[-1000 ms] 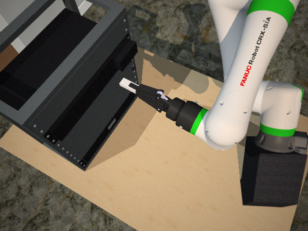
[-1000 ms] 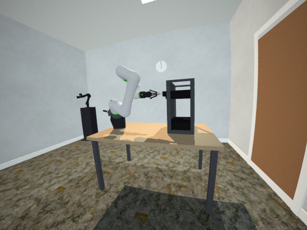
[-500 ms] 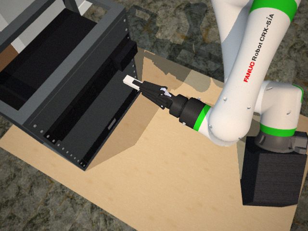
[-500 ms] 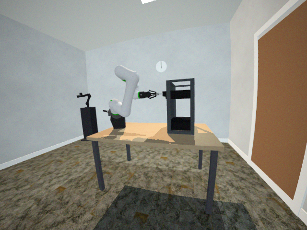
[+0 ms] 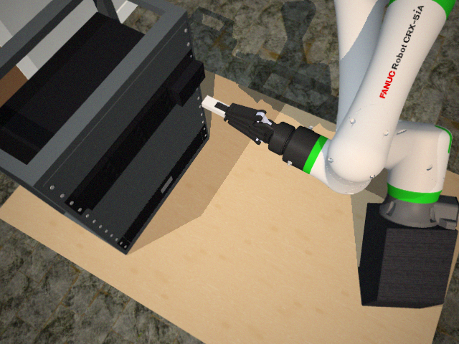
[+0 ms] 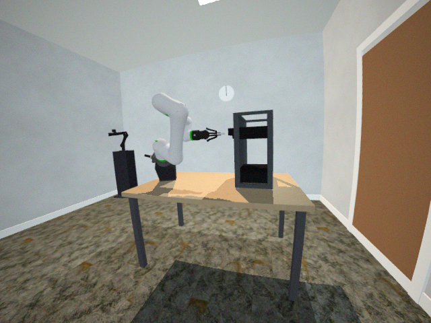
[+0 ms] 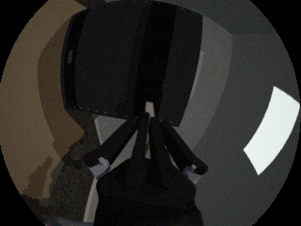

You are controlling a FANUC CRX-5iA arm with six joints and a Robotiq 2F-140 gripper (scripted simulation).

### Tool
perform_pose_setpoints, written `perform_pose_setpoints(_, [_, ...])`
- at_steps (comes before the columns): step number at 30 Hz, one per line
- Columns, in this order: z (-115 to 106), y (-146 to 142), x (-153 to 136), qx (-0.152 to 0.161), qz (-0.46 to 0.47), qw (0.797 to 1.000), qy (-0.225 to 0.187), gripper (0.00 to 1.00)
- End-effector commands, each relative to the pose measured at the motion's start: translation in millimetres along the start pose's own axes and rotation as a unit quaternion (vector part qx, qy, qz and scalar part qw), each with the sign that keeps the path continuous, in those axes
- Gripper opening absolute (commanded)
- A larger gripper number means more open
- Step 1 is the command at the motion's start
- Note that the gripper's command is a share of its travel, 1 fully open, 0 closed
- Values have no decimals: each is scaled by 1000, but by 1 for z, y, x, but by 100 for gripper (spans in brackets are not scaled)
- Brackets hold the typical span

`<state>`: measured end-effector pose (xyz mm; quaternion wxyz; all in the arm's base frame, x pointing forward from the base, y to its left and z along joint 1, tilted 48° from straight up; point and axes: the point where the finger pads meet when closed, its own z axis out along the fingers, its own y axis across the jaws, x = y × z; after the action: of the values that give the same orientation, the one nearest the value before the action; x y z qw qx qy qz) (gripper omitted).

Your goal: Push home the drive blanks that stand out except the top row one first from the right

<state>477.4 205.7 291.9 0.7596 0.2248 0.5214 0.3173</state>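
The dark grey rack (image 5: 92, 122) stands on the wooden table, and it also shows in the side view (image 6: 252, 149). The black storage chassis (image 6: 252, 132) sits high in it. One black blank (image 5: 187, 83) stands well out of the chassis front at its far end; from the side it shows as a stub (image 6: 231, 132). I cannot make out the other blanks on the dark front. My gripper (image 5: 213, 104) holds a pale flat piece between its fingertips. It points at the front, a short gap from it, beside and below the proud blank. The wrist view shows the tips (image 7: 150, 113) before the dark front (image 7: 132, 66).
The arm's black base block (image 5: 406, 255) stands at the table's near right corner. A second black unit fills the rack's bottom (image 6: 253, 173). A black stand with a small camera arm (image 6: 123, 163) stands beside the table's far end.
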Motion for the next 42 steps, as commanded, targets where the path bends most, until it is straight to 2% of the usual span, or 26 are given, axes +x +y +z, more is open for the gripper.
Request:
perform_pose_setpoints(1, [0,-2,-12,0,1,1000,-1,0])
perform_pose_setpoints(10, [0,-4,-20,0,1,1000,-1,0])
perform_pose_setpoints(15, [8,-4,-20,0,1,1000,-1,0])
perform_pose_setpoints(19, [30,-4,-20,0,1,1000,-1,0])
perform_pose_setpoints(22, [39,-4,-20,0,1,1000,-1,0])
perform_pose_setpoints(42, [39,-4,-20,0,1,1000,-1,0])
